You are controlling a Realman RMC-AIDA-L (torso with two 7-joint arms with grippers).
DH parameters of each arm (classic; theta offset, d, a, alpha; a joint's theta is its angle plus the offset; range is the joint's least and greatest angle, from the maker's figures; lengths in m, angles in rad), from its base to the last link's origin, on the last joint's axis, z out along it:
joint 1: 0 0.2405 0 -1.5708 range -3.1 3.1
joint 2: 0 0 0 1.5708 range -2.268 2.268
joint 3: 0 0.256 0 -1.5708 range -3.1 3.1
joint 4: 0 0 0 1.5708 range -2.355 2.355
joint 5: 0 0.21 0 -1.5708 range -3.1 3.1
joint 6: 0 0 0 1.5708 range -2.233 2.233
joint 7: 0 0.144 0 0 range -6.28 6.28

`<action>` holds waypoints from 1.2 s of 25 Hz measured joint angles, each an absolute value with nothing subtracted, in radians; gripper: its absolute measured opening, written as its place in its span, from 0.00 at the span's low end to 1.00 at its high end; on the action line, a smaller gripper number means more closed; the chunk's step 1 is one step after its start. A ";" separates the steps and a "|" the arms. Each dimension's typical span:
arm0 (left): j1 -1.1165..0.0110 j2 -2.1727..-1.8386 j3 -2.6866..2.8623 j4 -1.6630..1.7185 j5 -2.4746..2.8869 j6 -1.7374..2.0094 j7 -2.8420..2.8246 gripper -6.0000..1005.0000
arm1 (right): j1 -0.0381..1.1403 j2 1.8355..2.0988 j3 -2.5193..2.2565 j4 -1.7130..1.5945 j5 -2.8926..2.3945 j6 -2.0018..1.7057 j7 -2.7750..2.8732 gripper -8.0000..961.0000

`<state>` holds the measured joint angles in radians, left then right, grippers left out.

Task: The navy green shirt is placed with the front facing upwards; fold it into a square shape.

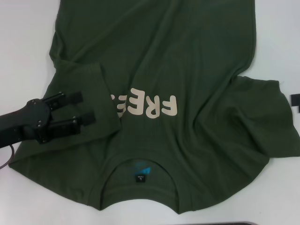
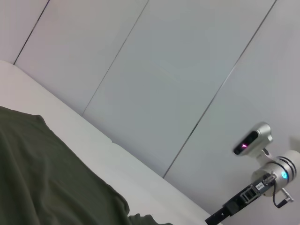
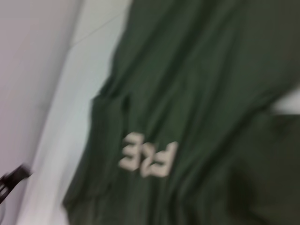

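The navy green shirt [image 1: 187,56] lies front up on the white table, its collar and neck label [image 1: 140,171] nearest me. Its sleeve on my left [image 1: 84,79] is folded in over the chest and covers the end of the cream "FREE" lettering [image 1: 150,107]. My left gripper [image 1: 84,108] hovers over that folded sleeve, open, with nothing between its fingers. In the right wrist view the shirt [image 3: 197,93] and lettering [image 3: 150,157] show from above. My right gripper [image 1: 295,102] is only a black edge beside the other sleeve [image 1: 267,117]; the left wrist view shows it [image 2: 220,216] far off.
White table [image 1: 28,42] surrounds the shirt on both sides. A pale panelled wall [image 2: 164,70] stands behind the table. A dark strip [image 1: 229,223] runs along the table's near edge.
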<state>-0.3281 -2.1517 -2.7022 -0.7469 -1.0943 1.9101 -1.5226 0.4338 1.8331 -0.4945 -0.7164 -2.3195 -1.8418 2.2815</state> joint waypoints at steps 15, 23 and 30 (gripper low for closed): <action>-0.331 -2.151 -2.717 -0.747 -1.148 1.919 -1.616 0.94 | 0.493 1.851 -0.459 -0.704 -2.481 -1.654 2.362 0.86; -0.330 -2.150 -2.740 -0.747 -1.148 1.920 -1.617 0.94 | 0.516 1.860 -0.527 -0.689 -2.483 -1.597 2.388 0.86; -0.330 -2.150 -2.740 -0.746 -1.148 1.919 -1.617 0.94 | 0.530 1.876 -0.530 -0.687 -2.490 -1.574 2.388 0.86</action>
